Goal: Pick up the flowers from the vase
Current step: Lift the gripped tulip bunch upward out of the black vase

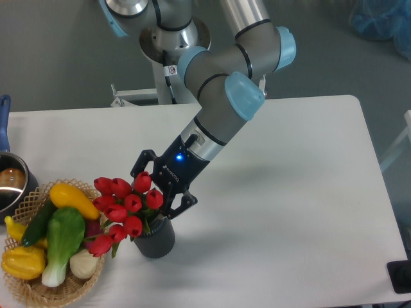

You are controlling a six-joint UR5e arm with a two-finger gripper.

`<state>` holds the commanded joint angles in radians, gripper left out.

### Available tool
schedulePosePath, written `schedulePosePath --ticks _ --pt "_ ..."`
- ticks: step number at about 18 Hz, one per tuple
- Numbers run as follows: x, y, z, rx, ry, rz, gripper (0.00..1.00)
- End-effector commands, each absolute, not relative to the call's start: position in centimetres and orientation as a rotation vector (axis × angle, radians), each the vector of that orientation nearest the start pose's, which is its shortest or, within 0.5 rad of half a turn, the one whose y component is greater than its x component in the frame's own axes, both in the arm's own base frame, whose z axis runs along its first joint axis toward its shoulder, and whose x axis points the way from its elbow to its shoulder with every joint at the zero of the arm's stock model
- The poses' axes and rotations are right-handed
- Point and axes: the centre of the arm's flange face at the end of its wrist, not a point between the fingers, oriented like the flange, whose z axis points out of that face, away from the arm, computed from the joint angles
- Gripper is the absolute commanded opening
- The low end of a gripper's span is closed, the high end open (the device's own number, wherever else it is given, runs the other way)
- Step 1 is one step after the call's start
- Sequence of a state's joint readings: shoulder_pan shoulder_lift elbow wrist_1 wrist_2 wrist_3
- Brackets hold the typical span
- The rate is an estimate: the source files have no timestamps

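Note:
The flowers (124,209), a bunch of red tulip buds with green stems, stand in the vase (156,242), a small dark ribbed cylinder on the white table. They lean left toward the basket. My gripper (159,186) comes down at a slant from the upper right and sits over the right side of the bunch. One of its black fingers (140,162) is behind the buds and the other is in front on the right, above the vase mouth. The jaws stand apart around two buds, and the stems below are partly hidden.
A wicker basket (29,290) with yellow, green and white vegetables sits at the front left, close to the flowers. A metal pot (9,185) with a blue handle (4,114) stands at the left edge. The arm's base is behind the table.

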<state>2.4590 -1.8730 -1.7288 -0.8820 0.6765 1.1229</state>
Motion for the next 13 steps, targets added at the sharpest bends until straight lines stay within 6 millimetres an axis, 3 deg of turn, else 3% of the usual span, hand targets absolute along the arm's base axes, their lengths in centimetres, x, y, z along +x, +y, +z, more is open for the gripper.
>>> schedulePosePath --ticks 9,13 --pt "-32.53 53.27 35.94 -2.204 0.384 -0.356 0.37" --pt "-32.6 53.23 35.95 -2.203 0.38 -0.357 0.36"
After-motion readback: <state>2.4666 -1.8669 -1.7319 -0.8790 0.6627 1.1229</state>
